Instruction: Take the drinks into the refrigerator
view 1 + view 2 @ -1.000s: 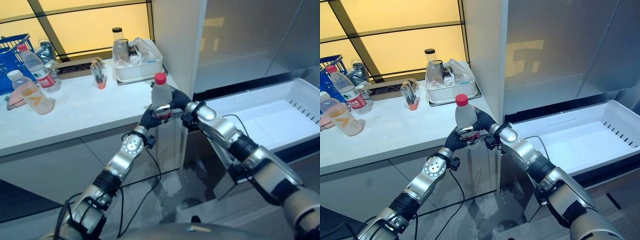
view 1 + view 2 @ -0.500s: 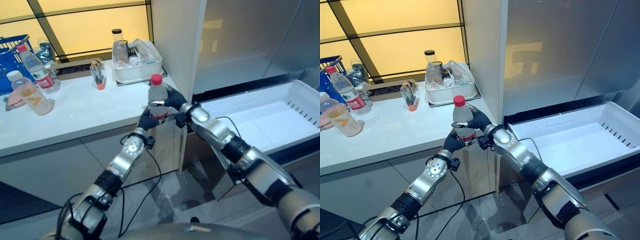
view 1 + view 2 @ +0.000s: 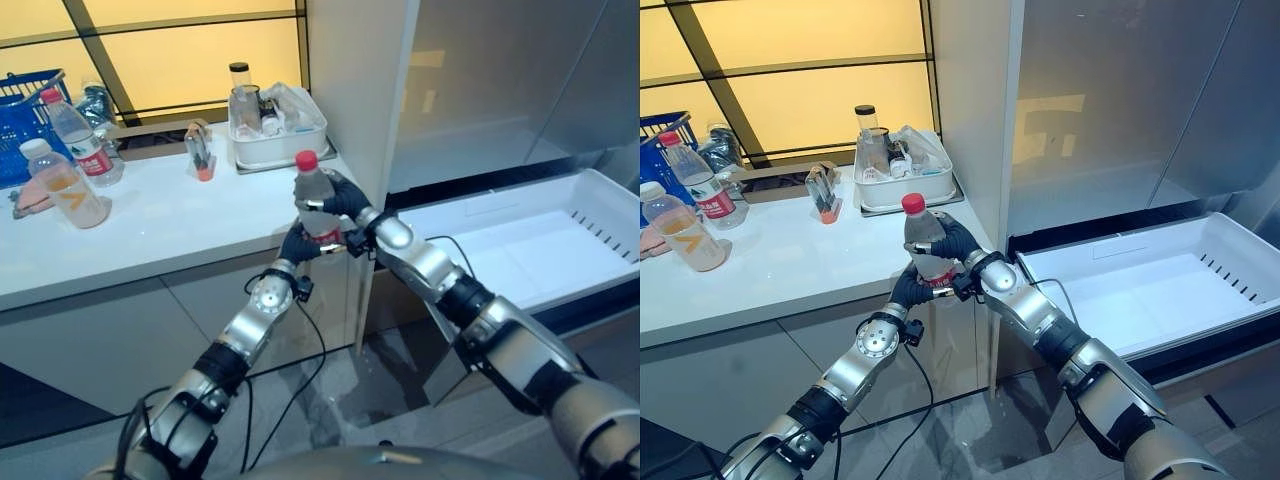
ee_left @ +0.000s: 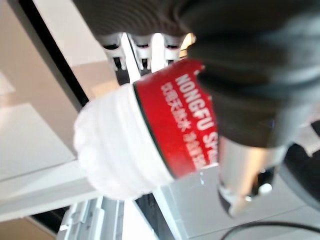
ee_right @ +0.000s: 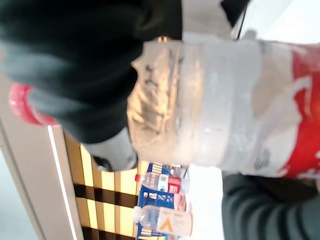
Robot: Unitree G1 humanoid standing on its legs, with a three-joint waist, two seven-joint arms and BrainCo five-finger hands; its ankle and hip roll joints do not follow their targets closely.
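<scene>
A clear water bottle [image 3: 311,192] with a red cap and red label stands upright in the air, just over the white counter's [image 3: 170,225] front right corner. My left hand [image 3: 297,243] is open round its lower part, by the label [image 4: 175,125]. My right hand [image 3: 342,200] is shut round its upper body [image 5: 220,110] from the right side. Two more drinks stand at the counter's far left: a red-capped water bottle [image 3: 79,137] and a bottle of orange drink [image 3: 64,187].
The refrigerator's white drawer [image 3: 600,200] stands pulled out at the right, under its grey door [image 3: 500,80]. On the counter are a blue basket [image 3: 20,110], a white tray of jars [image 3: 278,148] and a small holder [image 3: 200,150].
Both hands, the right now shut on the bottle and the left now open, have shifted it a little to the left and closer to the counter's corner.
</scene>
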